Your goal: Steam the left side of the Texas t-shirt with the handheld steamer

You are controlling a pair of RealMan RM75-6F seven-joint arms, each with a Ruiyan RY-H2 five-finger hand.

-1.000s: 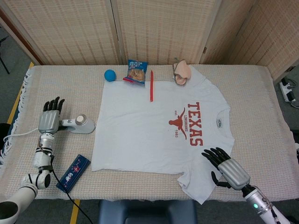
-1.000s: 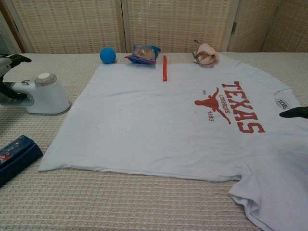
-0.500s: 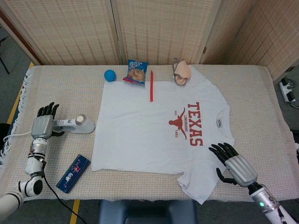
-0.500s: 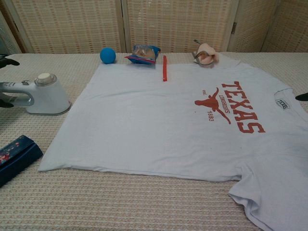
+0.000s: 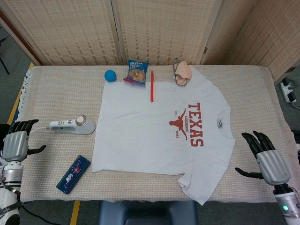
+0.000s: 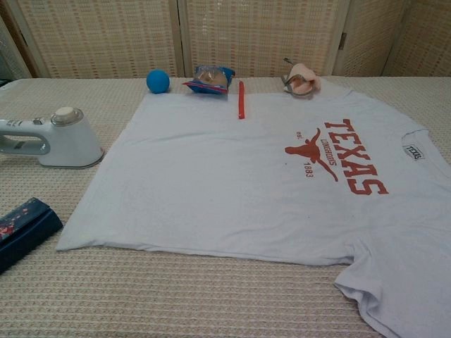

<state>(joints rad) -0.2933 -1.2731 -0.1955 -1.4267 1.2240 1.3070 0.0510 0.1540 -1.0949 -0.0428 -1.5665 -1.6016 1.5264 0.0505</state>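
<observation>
The white steamer (image 5: 73, 125) sits on the table (image 5: 61, 93) just beside the bottom hem of the t-shirt (image 5: 140, 131), its handle pointing away from the shirt. The left hand (image 5: 16, 143) hangs well apart from the steamer, beyond the handle end, fingers spread and holding nothing. The right hand (image 5: 267, 161) is off the collar end of the shirt, also spread and empty.

The step now looks to be drawing both hands back, away from the steamer and shirt. To take up the steamer, the left hand should come in along the line of the handle, wrap it fully before lifting, and mind the cord trailing from the handle end. A dark blue box (image 5: 73, 174) lies near the steamer; approach from the handle side to avoid it.
</observation>
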